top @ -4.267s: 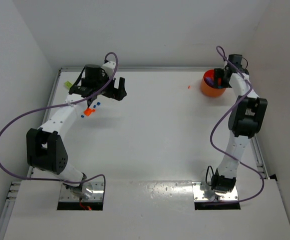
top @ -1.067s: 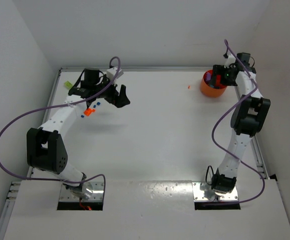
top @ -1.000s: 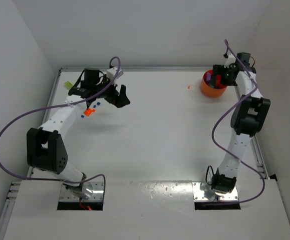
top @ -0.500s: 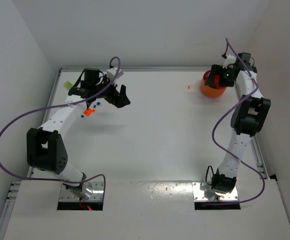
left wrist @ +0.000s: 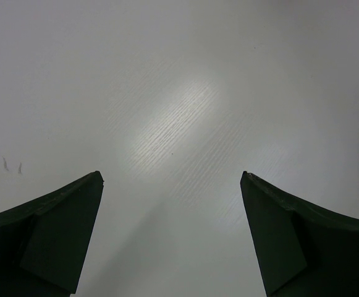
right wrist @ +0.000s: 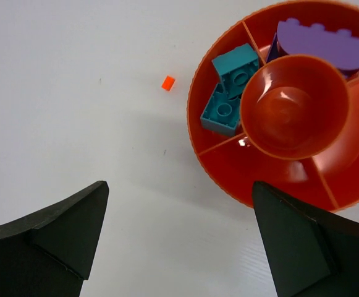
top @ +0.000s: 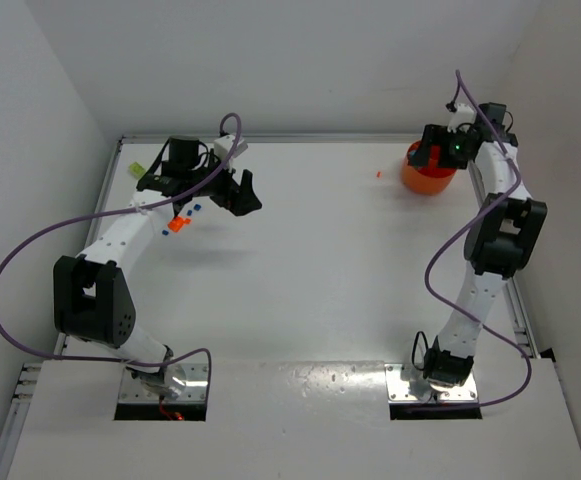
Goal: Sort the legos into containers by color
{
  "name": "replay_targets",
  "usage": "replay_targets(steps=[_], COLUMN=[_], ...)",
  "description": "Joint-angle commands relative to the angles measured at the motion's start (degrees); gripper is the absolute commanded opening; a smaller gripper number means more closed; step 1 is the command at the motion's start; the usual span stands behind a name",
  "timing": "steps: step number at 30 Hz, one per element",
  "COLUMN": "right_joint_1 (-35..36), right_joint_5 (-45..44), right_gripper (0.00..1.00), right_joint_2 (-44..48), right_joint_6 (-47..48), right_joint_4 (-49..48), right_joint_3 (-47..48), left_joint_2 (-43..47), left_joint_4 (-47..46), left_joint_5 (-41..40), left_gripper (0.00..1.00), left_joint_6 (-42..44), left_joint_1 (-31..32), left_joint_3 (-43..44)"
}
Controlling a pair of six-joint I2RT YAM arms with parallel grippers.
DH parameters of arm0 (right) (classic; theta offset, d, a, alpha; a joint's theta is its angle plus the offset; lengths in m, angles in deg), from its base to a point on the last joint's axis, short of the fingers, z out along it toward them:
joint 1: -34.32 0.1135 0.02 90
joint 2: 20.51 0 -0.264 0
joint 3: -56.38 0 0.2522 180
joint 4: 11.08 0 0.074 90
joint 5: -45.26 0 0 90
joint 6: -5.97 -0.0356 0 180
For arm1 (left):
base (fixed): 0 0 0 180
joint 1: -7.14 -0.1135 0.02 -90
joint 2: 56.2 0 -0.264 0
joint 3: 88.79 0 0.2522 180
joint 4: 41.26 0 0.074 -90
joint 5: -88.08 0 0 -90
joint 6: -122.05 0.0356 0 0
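plain white table (top: 310, 260), white walls (top: 270, 60). orange bowl (right wrist: 272, 170) sits just ahead of the wide-spread right gripper (right wrist: 178, 185), stray orange lego (right wrist: 168, 83) beside the bowl. left gripper (left wrist: 172, 179) spread too.

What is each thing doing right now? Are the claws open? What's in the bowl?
left gripper: open, empty.
right gripper: open, empty.
orange bowl: upright, partly filled.
teal bricks: in one compartment.
purple piece: in another compartment.
tiny orange brick: loose on the table beside the bowl.
bigger orange brick: loose on the table.
small blue bricks: loose on the table.
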Motion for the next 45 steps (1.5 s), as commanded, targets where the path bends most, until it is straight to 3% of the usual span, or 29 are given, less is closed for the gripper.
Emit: replay_targets(steps=[1, 16, 31, 45], right_joint_1=[0.08, 0.08, -0.44, -0.44], right_joint_5=[-1.54, -8.92, -8.31, -7.25], right_gripper=[0.99, 0.97, 0.97, 0.98], right_joint_2=[4.65, 2.46, -1.68, 4.48], right_joint_6=[-0.10, 1.57, 3.33, 3.33], right_joint_4=[-4.02, -3.06, -0.86, -3.41], right_joint_3=[-0.23, 1.17, 1.70, -0.93], left_joint_2=[0.00, 0.00, 0.00, -0.52], left_joint_4=[-0.91, -0.91, -0.91, -0.91], left_joint_5=[2.11, 1.59, 1.59, 1.68], left_gripper=[1.00, 1.00, 1.00, 1.00], left_joint_6=[0.46, 0.46, 0.46, 0.46], left_joint_1=[-0.61, -0.61, -0.61, -0.61], left_joint_3=[-0.02, 1.03, 1.03, 1.03])
